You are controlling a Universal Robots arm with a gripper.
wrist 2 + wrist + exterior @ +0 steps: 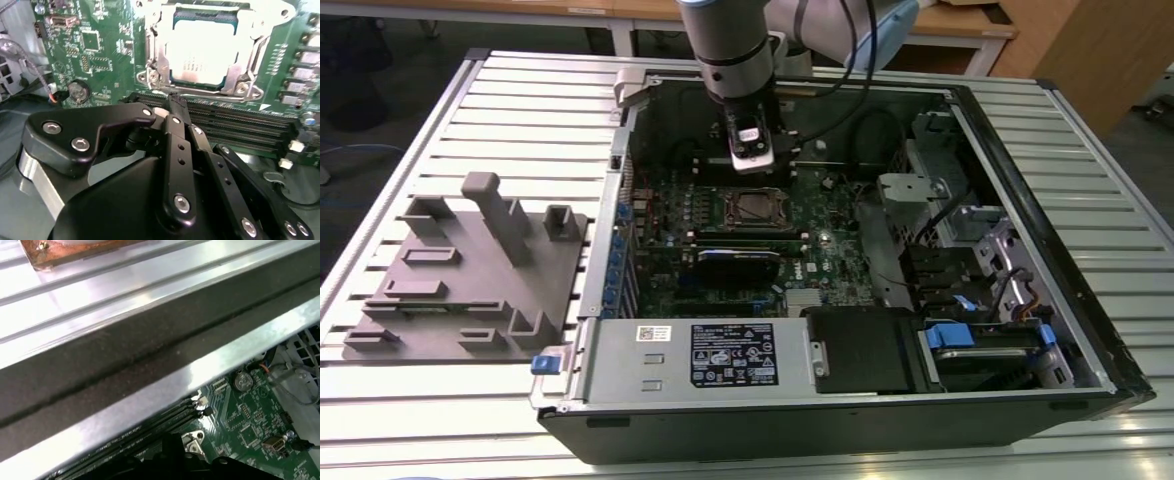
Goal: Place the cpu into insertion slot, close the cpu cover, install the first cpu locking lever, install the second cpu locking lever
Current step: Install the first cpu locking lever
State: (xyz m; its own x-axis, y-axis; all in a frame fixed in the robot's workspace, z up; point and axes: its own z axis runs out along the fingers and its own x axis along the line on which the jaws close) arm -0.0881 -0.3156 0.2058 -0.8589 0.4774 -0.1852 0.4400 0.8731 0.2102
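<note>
The cpu [202, 47], a flat square with a silvery top, lies in the insertion slot [150, 75] on the green motherboard. The cpu cover [257, 52], a metal frame with a square window, lies down around the chip's rim. The locking levers are down beside the cover. In the second wrist view my gripper [175, 98] hovers beside the slot, over the long memory slots, its black fingers [172, 135] pressed together with nothing between them. In the exterior view the gripper [750, 165] hangs just behind the slot [758, 208] inside the open computer case.
The open case [1067, 250] lies on a slatted metal table [520, 100]. A black card [736, 262] sits in front of the slot, a power supply [707, 355] at the near side, drive bays [961, 250] on the exterior view's right. A grey fixture [467, 270] stands at its left.
</note>
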